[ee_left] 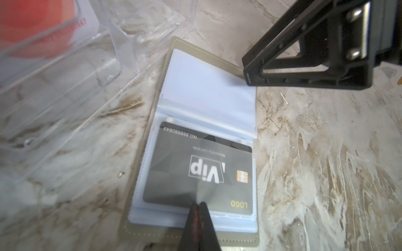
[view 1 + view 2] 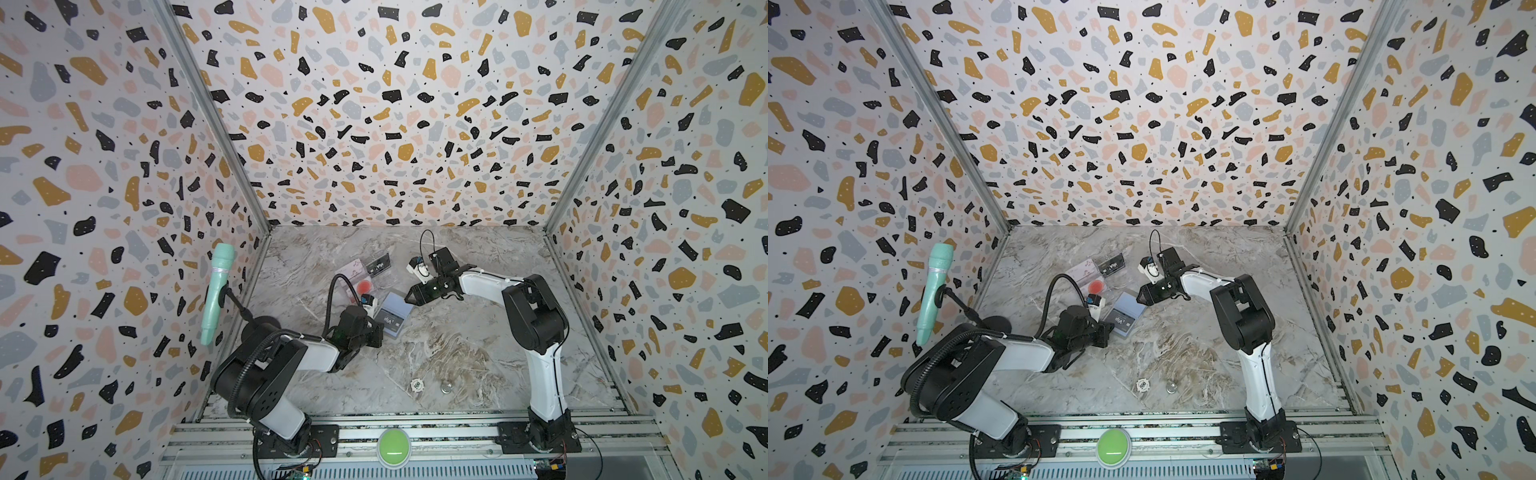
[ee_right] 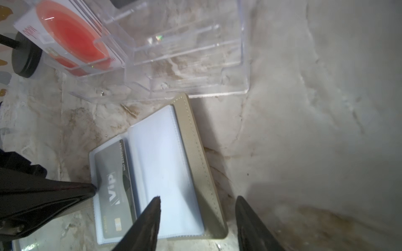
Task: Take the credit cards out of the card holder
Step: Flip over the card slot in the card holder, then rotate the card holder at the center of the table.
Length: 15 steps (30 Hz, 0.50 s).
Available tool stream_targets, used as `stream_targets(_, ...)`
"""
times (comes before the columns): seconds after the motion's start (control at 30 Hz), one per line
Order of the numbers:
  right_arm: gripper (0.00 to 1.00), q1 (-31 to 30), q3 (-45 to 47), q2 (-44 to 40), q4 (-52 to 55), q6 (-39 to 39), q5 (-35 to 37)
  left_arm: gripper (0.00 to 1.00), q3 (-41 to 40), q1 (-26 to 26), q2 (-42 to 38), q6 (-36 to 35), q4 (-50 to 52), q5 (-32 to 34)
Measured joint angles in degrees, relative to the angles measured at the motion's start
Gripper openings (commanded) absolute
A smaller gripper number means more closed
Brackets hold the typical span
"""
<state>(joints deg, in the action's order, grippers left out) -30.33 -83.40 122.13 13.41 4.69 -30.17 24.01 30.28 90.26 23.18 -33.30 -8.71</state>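
The card holder lies open on the marble table, taupe outside and pale blue inside. A black VIP credit card sits in a clear sleeve on its near half. My left gripper is shut, and its tips rest on the sleeve at that card's edge. My right gripper is open over the holder's far half: one finger above the blue page, the other past the taupe edge. A credit card with a red circle, another VIP credit card and a pinkish credit card are at the clear tray.
The clear plastic tray lies just behind the holder. A poker chip and a coin lie near the table's front. A teal microphone stands at the left wall, and a green button sits on the front rail.
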Motion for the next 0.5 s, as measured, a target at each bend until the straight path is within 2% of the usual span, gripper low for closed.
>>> stream_targets(0.23,0.42,0.0,-0.2,0.3,0.2,0.3,-0.6,0.03,-0.1,0.0,0.0,0.0,-0.1,0.0)
stream_targets(0.5,0.1,1.6,0.7,0.8,-1.3,1.4,-6.1,0.04,-0.7,0.0,-0.6,0.0,-0.2,0.2)
